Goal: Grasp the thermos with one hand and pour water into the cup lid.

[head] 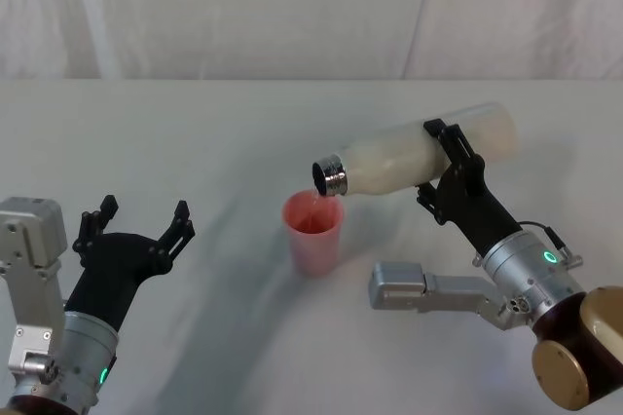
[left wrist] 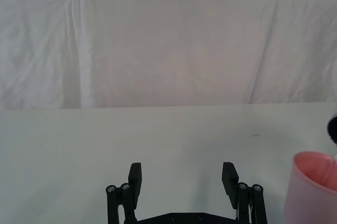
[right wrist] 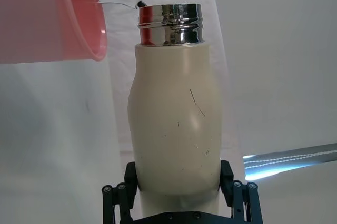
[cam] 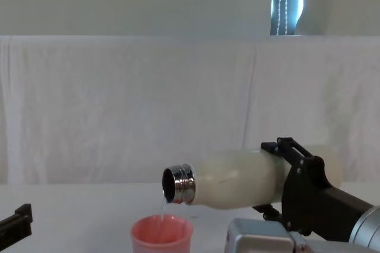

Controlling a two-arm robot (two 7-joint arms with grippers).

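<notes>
Mid-pour: we hold the thermos (head: 419,154) tipped almost level in our right hand (head: 454,173), fingers clamped round the body near its base end, the chrome neck dipped slightly and hanging just above the near rim of the cup lid. A thin stream of water (right wrist: 118,0) leaves the mouth and falls into the pink cup, as the right wrist view shows; in the chest view a faint thread drops from the neck to the cup below. The cup stands upright on the white table (head: 195,142), mid-table and just left of our right arm. How full it is we cannot tell.

Our left hand (head: 136,230) waits low at the left, well apart from the cup, fingers spread and holding nothing.

We judge the pouring step to be under way, with grasp and lift done. The next move calls for a steady wrist: keep the mouth over the cup, watch the level, then roll the thermos back upright before the water tops the rim. A faster tilt could send the stream past the far wall, or a nudge from the neck could tip the light cup.
</notes>
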